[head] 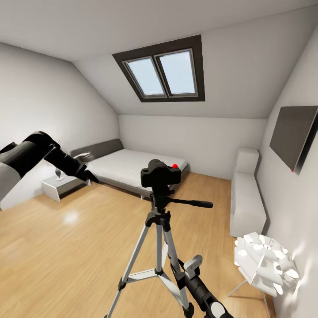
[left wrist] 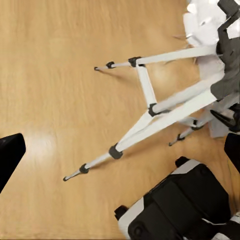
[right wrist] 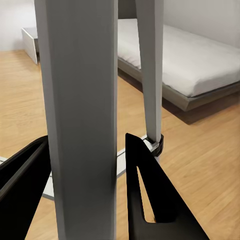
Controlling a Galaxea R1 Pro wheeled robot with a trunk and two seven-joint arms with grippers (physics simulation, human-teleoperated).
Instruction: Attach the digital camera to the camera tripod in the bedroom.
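Now digital camera (head: 160, 173) atop camera tripod (head: 158, 247)

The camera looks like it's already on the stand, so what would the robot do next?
Probably open the right claw and back away: its fingers straddle a leg of the camera tripod, while the digital camera already sits on top with nothing holding it.

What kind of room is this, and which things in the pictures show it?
Most likely an attic bedroom. A low bed with a grey headboard stands against the far wall, a double skylight is set into the sloped ceiling, and a small white bedside table stands beside the bed.
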